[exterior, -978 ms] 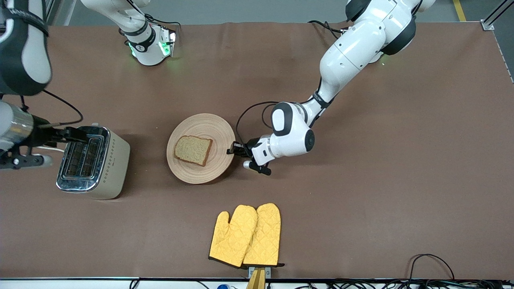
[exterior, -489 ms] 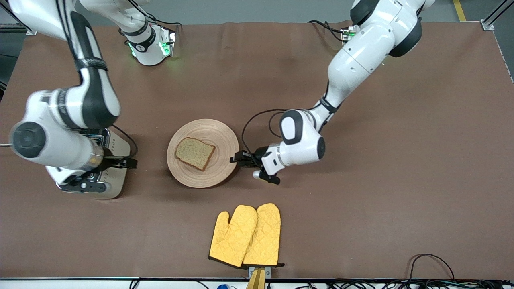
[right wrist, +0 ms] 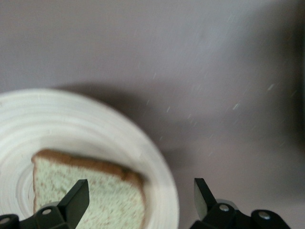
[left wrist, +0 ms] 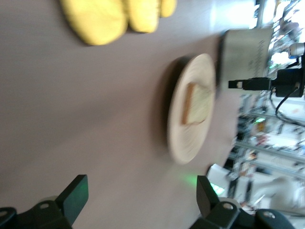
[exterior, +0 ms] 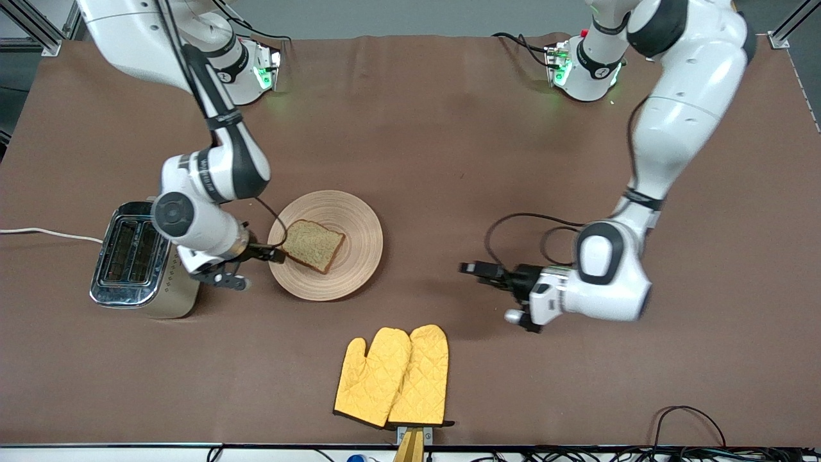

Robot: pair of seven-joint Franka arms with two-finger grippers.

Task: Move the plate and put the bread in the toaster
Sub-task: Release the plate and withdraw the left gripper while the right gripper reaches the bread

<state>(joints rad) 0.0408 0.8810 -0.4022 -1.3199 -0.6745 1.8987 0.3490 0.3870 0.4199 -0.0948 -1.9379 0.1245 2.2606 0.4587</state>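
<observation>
The pale wooden plate [exterior: 359, 224] lies mid-table with the bread [exterior: 313, 245] on it. The toaster [exterior: 131, 253] stands beside the plate toward the right arm's end. My right gripper [exterior: 274, 255] is open and low at the plate's rim on the toaster's side, by the bread's corner. In the right wrist view its jaws [right wrist: 138, 200] straddle the bread's [right wrist: 90, 191] corner and the plate's rim [right wrist: 159, 191]. My left gripper [exterior: 478, 269] is open and empty over bare table, well clear of the plate. The left wrist view shows the plate [left wrist: 183, 138], bread [left wrist: 198, 102] and toaster [left wrist: 245, 52].
A pair of yellow oven mitts [exterior: 394, 378] lies near the table's front edge, nearer to the camera than the plate. The toaster's white cord [exterior: 45, 232] runs off toward the right arm's end of the table.
My left gripper has left the plate's rim and drawn back toward the left arm's end. My right arm has swung from over the toaster down to the plate's rim. The plate shifted slightly.
</observation>
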